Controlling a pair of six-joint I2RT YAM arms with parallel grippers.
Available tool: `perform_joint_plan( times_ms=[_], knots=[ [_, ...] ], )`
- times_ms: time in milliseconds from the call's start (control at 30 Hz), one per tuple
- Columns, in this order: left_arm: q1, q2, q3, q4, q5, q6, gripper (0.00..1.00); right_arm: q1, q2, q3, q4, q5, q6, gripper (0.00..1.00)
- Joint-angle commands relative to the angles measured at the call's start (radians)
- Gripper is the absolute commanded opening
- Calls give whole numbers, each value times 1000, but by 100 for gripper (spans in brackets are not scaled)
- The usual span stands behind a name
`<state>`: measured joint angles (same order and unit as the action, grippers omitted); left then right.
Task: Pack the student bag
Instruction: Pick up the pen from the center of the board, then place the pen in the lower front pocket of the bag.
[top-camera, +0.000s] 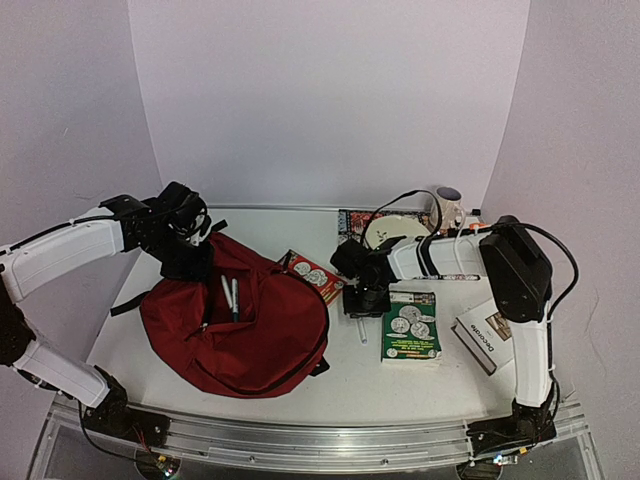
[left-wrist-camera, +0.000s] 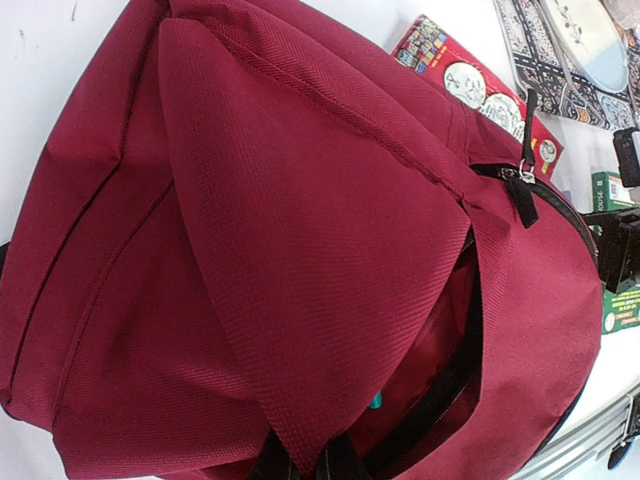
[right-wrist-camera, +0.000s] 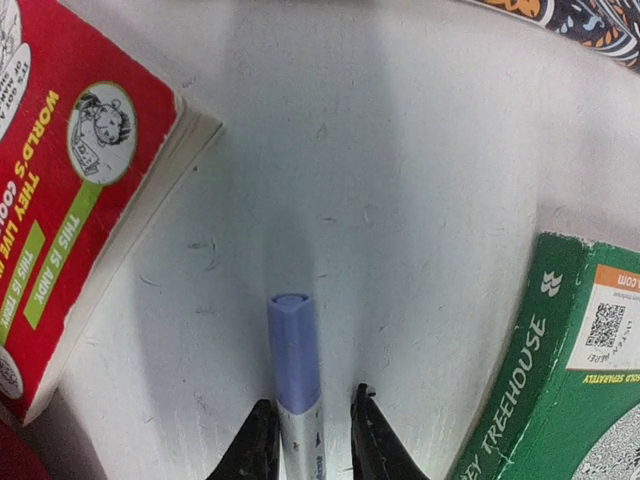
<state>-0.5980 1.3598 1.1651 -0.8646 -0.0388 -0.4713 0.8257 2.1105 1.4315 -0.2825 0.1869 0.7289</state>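
Red student bag (top-camera: 250, 335) unzipped, left claw (left-wrist-camera: 305, 462) pinching it, right claw (right-wrist-camera: 310, 440) narrow astride marker (right-wrist-camera: 295, 350)

Pale lilac walls (top-camera: 330, 100) enclose a white table (top-camera: 400, 385), evenly lit.

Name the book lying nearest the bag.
The red book, right beside the bag; the green book and white book lie farther off to the right.

The left arm (top-camera: 62, 252) and right arm (top-camera: 532, 360) are white, tube-like links joined by bulky black motor housings. A thin black cable (top-camera: 405, 193) loops over the right one (a second trails by its elbow). Its fingers (right-wrist-camera: 258, 450) are black and tapered. Black bases sit on a silver rail (top-camera: 320, 440).
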Motion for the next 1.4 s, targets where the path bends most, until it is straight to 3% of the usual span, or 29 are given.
perform_joint_plan(
  times_ms=[0, 200, 533, 767, 1000, 1367],
  knots=[
    [6, -14, 75, 31, 88, 0, 0, -2, 16, -31, -202, -98, -21, 22],
    [6, -1, 108, 45, 158, -10, 0, -1, 1, -13, -210, -97, -40, 0],
    [6, 47, 131, 88, 316, -49, 0, -2, -192, 62, -242, -69, -40, 0],
    [4, 82, 154, 136, 404, -94, 0, 14, -301, 146, -231, -165, -48, 0],
    [-21, 109, 150, 206, 445, -140, 0, 57, -301, 184, -90, -357, -17, 0],
    [-106, 136, 125, 321, 432, -213, 0, 111, -218, 171, 71, -505, 52, 0]
  ],
)
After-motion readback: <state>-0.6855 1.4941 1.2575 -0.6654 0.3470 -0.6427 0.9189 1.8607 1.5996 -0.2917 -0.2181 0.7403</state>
